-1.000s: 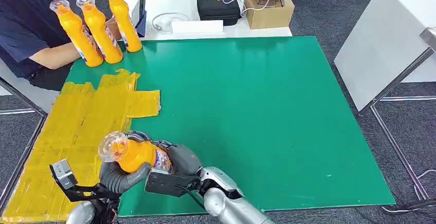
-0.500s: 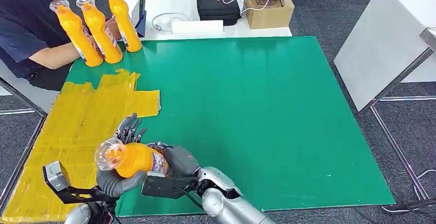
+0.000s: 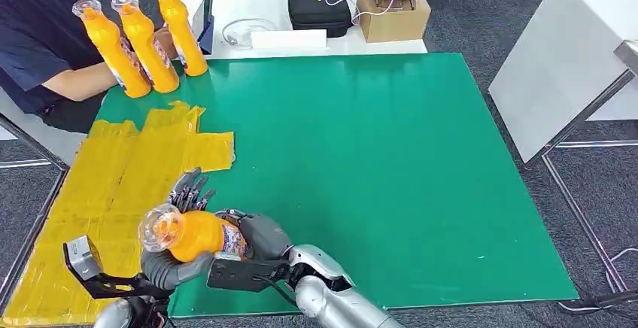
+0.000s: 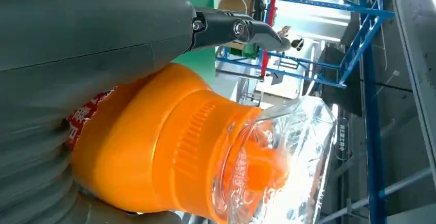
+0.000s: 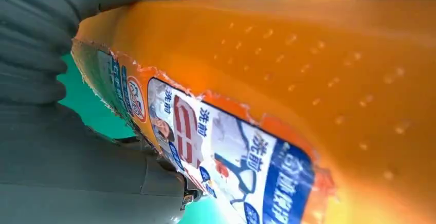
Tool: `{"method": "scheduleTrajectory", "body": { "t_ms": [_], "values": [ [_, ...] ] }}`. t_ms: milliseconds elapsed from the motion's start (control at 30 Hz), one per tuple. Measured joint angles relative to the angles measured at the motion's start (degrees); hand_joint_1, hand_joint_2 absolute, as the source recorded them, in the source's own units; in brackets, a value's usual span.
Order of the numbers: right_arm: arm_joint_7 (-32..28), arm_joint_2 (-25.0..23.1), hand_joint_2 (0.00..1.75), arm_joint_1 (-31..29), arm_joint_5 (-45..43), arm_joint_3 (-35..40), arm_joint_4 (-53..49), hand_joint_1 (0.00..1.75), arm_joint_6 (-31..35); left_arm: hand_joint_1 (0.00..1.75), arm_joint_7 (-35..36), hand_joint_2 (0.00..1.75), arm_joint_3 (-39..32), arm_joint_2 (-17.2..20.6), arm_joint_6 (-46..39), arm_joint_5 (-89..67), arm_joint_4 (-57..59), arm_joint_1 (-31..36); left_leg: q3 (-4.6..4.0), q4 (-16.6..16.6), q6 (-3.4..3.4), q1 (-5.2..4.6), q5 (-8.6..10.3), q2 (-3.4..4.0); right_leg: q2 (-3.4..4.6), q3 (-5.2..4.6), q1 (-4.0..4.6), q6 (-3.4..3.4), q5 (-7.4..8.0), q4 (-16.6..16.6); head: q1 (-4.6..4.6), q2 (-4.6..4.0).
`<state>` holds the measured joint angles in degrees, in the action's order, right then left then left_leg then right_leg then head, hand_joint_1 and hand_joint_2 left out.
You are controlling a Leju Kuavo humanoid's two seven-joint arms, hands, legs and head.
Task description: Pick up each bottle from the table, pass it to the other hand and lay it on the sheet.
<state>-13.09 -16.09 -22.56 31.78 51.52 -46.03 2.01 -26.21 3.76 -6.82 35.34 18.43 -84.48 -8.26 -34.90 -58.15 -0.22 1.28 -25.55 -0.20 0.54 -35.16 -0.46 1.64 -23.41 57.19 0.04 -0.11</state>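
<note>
An orange bottle point(image 3: 199, 234) with a clear cap lies sideways above the green mat's near edge, cap toward the yellow sheet point(image 3: 113, 170). My right hand point(image 3: 259, 236) grips its base end; the label point(image 5: 216, 152) fills the right wrist view beside that hand point(image 5: 51, 131). My left hand point(image 3: 177, 264) is under the bottle's neck with its thumb against it, and its dark fingers point(image 3: 189, 189) stand spread beyond the bottle, not wrapped around it. The left wrist view shows the thumb point(image 4: 77, 39) lying on the bottle point(image 4: 169, 147) and one finger point(image 4: 241, 29) stretched out clear of it.
Three more orange bottles point(image 3: 143, 42) stand at the mat's far left corner, by a seated person point(image 3: 37, 42). A black bag point(image 3: 320, 4) and a cardboard box point(image 3: 391, 12) sit on the white table behind. The green mat point(image 3: 361, 162) spreads to my right.
My left hand's fingers, curled over the bottle a second ago, have lifted and spread. The bottle has sunk slightly toward me and to the left. The right hand's grip is unchanged.
</note>
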Motion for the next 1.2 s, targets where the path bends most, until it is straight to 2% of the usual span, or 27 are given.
{"method": "scheduleTrajectory", "body": {
  "t_ms": [1200],
  "values": [
    [-1.03,1.57,1.75,2.22,2.67,0.19,2.32,1.75,1.40,0.00,0.46,1.75,-0.48,0.00,0.48,-0.37,-0.20,-0.78,0.09,0.00,0.00,-0.01,0.00,0.00,0.00,0.06,-0.01,0.00,0.00,-0.01,0.00,0.00]
  ]
}}
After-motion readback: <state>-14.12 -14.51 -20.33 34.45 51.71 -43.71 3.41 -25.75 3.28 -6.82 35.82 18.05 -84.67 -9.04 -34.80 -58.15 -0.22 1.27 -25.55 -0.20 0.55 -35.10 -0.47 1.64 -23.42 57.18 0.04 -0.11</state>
